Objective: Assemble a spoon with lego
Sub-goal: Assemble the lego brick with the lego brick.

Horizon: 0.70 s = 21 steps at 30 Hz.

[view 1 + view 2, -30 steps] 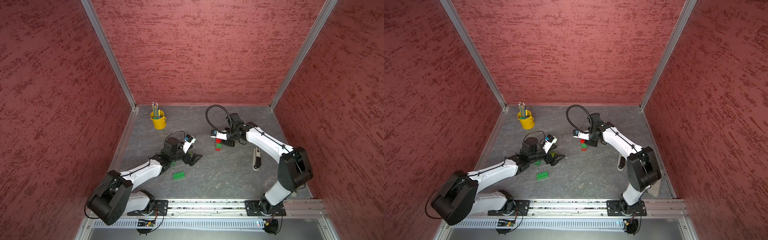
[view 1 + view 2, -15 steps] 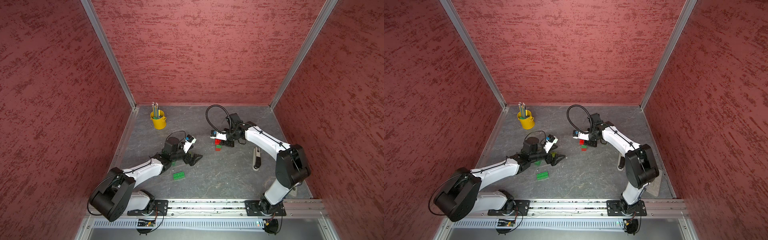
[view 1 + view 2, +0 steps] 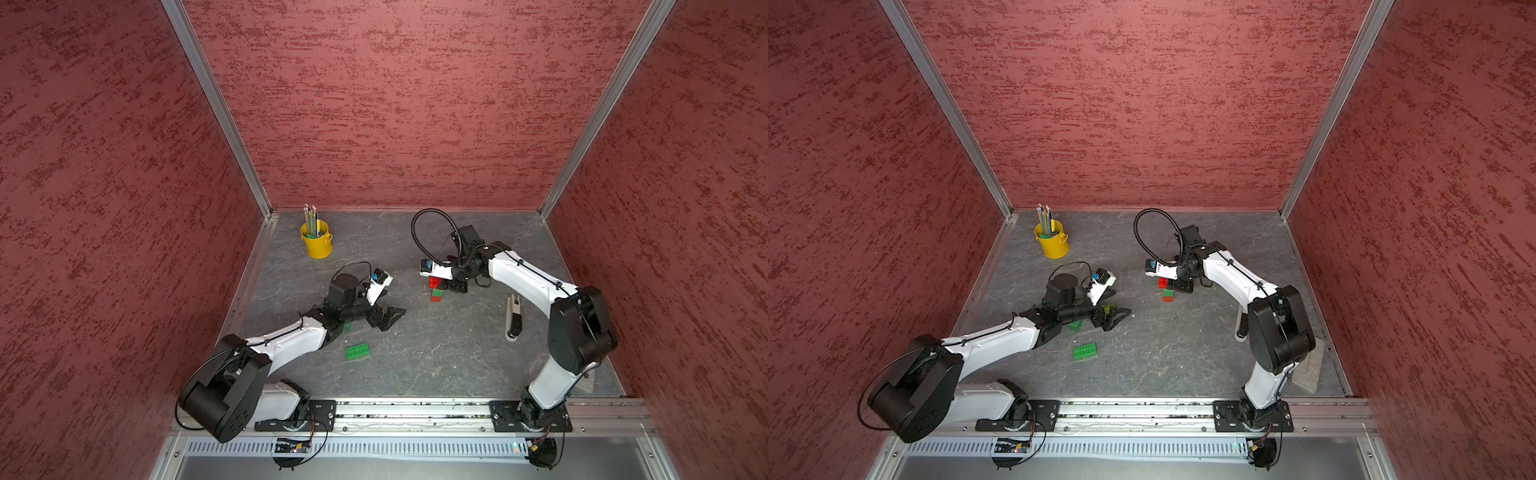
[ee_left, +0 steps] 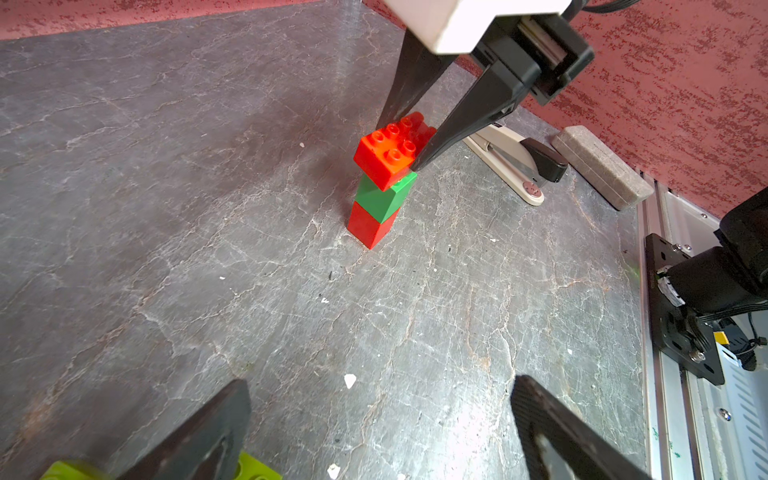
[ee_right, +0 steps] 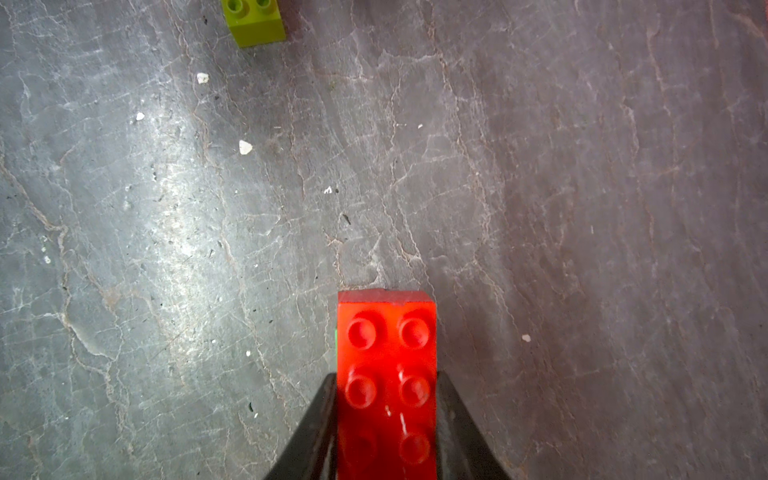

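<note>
Because the red brick (image 4: 388, 151) overhangs the stack (image 4: 370, 226) beneath it, a green cube on a red one standing upright on the tabletop (image 4: 208, 208), an off-centre push could topple this start of the spoon (image 4: 384, 197). The right hand (image 4: 398, 145) is clamped on the brick's long sides. The brick looks twisted against the stack, so studs may not mate; whether it is seated I cannot tell. Hard glossy plastic could also slip between smooth black fingers (image 4: 465, 112). The tabletop is matte, veined grey, stone-like. Well apart from the stack, the left hand (image 4: 380, 380) hangs with jaws wide and empty, a lime brick (image 4: 257, 469) just beside it. Farther from the stack lies a studded green oblong (image 3: 358, 351).
</note>
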Tool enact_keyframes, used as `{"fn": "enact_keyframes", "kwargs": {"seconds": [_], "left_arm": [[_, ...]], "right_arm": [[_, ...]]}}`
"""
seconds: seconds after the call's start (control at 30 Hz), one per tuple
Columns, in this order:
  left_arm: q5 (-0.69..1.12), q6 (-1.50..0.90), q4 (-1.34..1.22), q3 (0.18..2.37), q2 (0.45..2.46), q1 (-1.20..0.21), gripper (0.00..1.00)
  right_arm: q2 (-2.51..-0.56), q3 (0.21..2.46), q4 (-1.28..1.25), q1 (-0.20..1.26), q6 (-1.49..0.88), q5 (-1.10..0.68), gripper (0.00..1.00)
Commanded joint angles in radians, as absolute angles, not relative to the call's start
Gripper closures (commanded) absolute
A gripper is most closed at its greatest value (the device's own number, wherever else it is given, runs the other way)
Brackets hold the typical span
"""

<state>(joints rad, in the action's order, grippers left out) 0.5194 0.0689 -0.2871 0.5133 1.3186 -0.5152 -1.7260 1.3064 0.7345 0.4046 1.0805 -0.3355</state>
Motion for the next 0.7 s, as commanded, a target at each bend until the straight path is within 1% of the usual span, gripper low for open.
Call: {"fn": "enact_keyframes", "kwargs": {"seconds": [0.0,0.43,0.67], "left_arm": [[0.531,0.078,-0.299,0.518,1.322,-0.511,0.0],[0.53,0.072,-0.301,0.516,1.329,-0.511,0.0],[0.524,0.071,-0.301,0.51,1.323,-0.511,0.01]], "right_arm": [[-1.733,1.32,0.736,0.398,1.164,-0.374,0.91],[-1.756,1.317,0.739,0.399,1.184,-0.379,0.93],[-1.746,1.33,0.741,0.393,1.173,-0.412,0.94]]}}
